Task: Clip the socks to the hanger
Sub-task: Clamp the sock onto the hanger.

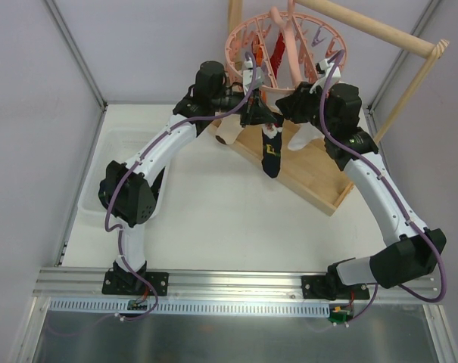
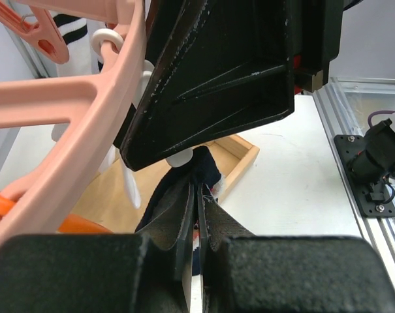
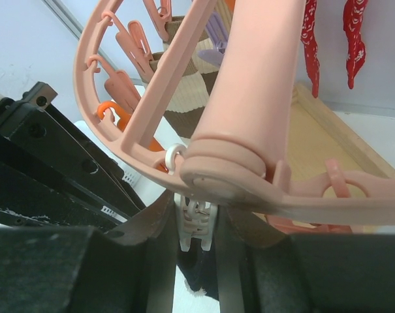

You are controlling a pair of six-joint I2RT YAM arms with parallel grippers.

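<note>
Just under the near rim of the pink hanger [image 3: 249,78], the left pincer [image 2: 196,202] pinches the top of a dark sock [image 1: 270,155], which dangles above the wooden tray [image 1: 319,178]. The right pincer [image 3: 196,231] squeezes a white clip [image 3: 196,218] on the ring, directly over the sock.

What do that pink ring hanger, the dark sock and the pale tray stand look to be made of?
Pink ring hanger: moulded plastic, smooth with a soft sheen. Dark sock: knitted fabric, matte, hanging limp and creased. Tray stand: pale wood, probably unvarnished; faint grain, no shine.
</note>
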